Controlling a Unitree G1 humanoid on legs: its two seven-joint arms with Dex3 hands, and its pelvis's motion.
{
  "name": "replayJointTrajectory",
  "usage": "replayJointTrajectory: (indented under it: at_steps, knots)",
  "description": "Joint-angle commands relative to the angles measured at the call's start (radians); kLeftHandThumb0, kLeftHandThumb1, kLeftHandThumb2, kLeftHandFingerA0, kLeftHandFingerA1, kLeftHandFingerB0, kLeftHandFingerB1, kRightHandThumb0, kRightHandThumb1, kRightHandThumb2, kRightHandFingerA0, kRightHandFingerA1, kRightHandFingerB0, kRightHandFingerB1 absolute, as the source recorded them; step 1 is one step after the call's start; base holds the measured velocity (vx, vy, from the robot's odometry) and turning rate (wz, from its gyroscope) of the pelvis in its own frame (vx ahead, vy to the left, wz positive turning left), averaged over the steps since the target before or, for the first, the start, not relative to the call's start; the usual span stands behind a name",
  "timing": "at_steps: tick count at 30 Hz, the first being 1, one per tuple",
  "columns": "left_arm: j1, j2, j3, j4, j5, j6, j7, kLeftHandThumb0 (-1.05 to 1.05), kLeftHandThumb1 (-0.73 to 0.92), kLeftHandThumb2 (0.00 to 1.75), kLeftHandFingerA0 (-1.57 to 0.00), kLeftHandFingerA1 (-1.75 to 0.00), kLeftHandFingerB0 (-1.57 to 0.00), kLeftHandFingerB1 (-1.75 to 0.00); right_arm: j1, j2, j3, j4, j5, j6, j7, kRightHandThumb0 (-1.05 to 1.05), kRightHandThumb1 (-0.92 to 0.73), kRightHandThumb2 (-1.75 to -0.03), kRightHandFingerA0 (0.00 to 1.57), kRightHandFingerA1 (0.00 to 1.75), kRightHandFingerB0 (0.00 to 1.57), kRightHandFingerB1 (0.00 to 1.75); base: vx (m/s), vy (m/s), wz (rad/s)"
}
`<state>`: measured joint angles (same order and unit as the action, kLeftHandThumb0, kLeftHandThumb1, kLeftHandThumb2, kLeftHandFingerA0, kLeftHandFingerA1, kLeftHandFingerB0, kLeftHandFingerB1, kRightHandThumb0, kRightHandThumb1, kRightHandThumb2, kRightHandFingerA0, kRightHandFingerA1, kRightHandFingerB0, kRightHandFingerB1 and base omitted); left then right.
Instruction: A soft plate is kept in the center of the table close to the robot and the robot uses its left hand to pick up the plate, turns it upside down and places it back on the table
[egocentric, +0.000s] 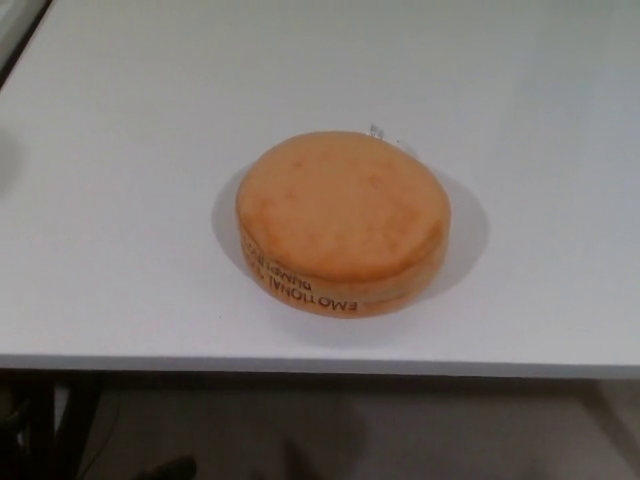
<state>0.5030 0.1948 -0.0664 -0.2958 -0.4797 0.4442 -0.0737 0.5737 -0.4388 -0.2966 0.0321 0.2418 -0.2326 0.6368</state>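
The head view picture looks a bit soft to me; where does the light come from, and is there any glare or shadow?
Head view: the orange plate throws a soft grey shadow on the white table at its left and right sides, so the lighting seems diffuse, from above; no harsh glare; the lettering on the plate's rim is slightly blurred; the area under the table edge is dark.
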Motion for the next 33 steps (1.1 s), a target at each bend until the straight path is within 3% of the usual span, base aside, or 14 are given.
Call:
replayJointTrajectory:
  at_steps: [1, 3, 4, 6, 7, 8, 11, 12, 14, 33]
  knots:
    - [0.100, -0.071, 0.044, 0.373, 0.238, -0.860, -0.137, -0.93, 0.88, 0.68, -0.17, -0.38, -0.18, -0.27, 0.009, 0.017, -0.039, 0.061, 0.006, -0.132, 0.000, -0.84, -0.78, -1.13, 0.09, 0.47, 0.00, 0.21, 0.00, 0.000, 0.00]
    - [0.091, -0.075, 0.030, 0.399, 0.246, -0.875, -0.133, -0.95, 0.86, 0.67, -0.18, -0.38, -0.20, -0.27, 0.011, 0.022, -0.042, 0.084, 0.013, -0.156, 0.010, -0.76, -0.73, -1.12, 0.03, 0.42, 0.02, 0.26, 0.00, 0.000, 0.00]
    - [0.090, -0.077, 0.025, 0.401, 0.248, -0.880, -0.132, -0.92, 0.86, 0.67, -0.20, -0.41, -0.22, -0.28, 0.009, 0.024, -0.039, 0.093, 0.015, -0.158, 0.013, -0.76, -0.72, -1.12, 0.03, 0.31, 0.02, 0.24, 0.00, 0.000, 0.00]
    - [0.084, -0.079, 0.016, 0.411, 0.252, -0.894, -0.135, -0.93, 0.87, 0.67, -0.19, -0.41, -0.22, -0.28, 0.002, 0.028, -0.036, 0.110, 0.018, -0.164, 0.016, -0.80, -0.74, -1.11, 0.07, 0.29, 0.06, 0.22, 0.00, 0.000, 0.00]
    - [0.082, -0.078, 0.012, 0.416, 0.256, -0.901, -0.136, -0.93, 0.87, 0.68, -0.19, -0.40, -0.21, -0.27, 0.002, 0.028, -0.036, 0.113, 0.017, -0.169, 0.015, -0.76, -0.73, -1.13, 0.02, 0.31, 0.01, 0.24, 0.00, 0.000, 0.00]
    - [0.084, -0.075, 0.007, 0.416, 0.261, -0.900, -0.134, -0.95, 0.86, 0.67, -0.18, -0.40, -0.21, -0.27, 0.010, 0.027, -0.037, 0.104, 0.013, -0.169, 0.011, -0.90, -0.79, -1.14, 0.10, 0.25, 0.08, 0.14, 0.00, 0.000, 0.00]
    - [0.079, -0.079, 0.012, 0.432, 0.256, -0.912, -0.141, -0.93, 0.87, 0.67, -0.18, -0.42, -0.21, -0.28, 0.018, 0.031, -0.038, 0.097, 0.012, -0.175, 0.006, -0.77, -0.72, -1.13, 0.01, 0.30, 0.00, 0.22, 0.00, 0.000, 0.00]
    - [0.079, -0.083, 0.018, 0.439, 0.251, -0.918, -0.142, -0.93, 0.88, 0.67, -0.18, -0.41, -0.21, -0.28, 0.019, 0.032, -0.038, 0.103, 0.016, -0.177, 0.009, -0.89, -0.79, -1.13, 0.10, 0.23, 0.08, 0.14, 0.00, 0.000, 0.00]
    - [0.074, -0.089, 0.030, 0.448, 0.234, -0.918, -0.147, -0.92, 0.88, 0.68, -0.19, -0.40, -0.21, -0.28, 0.019, 0.032, -0.036, 0.099, 0.021, -0.173, 0.013, -0.77, -0.72, -1.13, 0.01, 0.30, 0.00, 0.22, 0.00, 0.000, 0.00]
    - [0.056, -0.088, 0.036, 0.508, 0.241, -0.978, -0.153, -0.95, 0.89, 0.68, -0.18, -0.42, -0.19, -0.28, 0.025, 0.040, -0.031, 0.113, 0.016, -0.206, 0.002, -0.76, -0.73, -1.12, 0.01, 0.37, 0.00, 0.22, 0.00, 0.000, 0.00]
